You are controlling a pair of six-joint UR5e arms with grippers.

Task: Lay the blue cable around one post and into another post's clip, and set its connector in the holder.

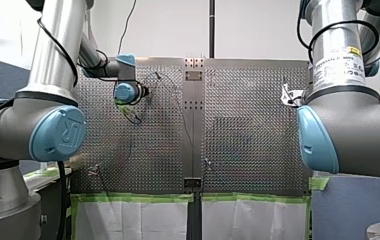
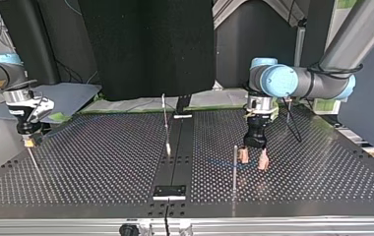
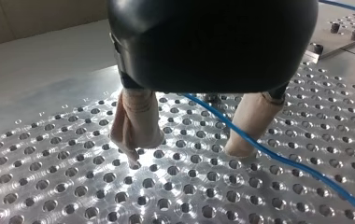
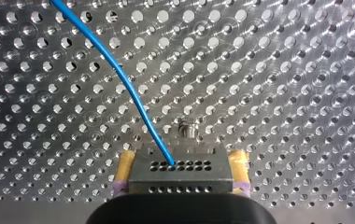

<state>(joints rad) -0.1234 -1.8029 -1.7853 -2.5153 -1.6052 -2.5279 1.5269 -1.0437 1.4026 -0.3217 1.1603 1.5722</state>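
Pads (image 4: 125, 170) of yellow on my right gripper (image 4: 181, 170) clamp a grey metal connector block (image 4: 180, 181) near the perforated metal table's (image 4: 306, 70) edge; its thin blue cable (image 4: 119, 79) passes between my left gripper's (image 3: 185, 148) spread beige pads (image 3: 138, 121).

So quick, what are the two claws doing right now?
Left gripper: open, straddling the blue cable without gripping it.
Right gripper: shut on the connector.

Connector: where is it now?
Right wrist view: the connector sits clamped between my right gripper's yellow pads, over the table, with the blue cable running out ahead of it.
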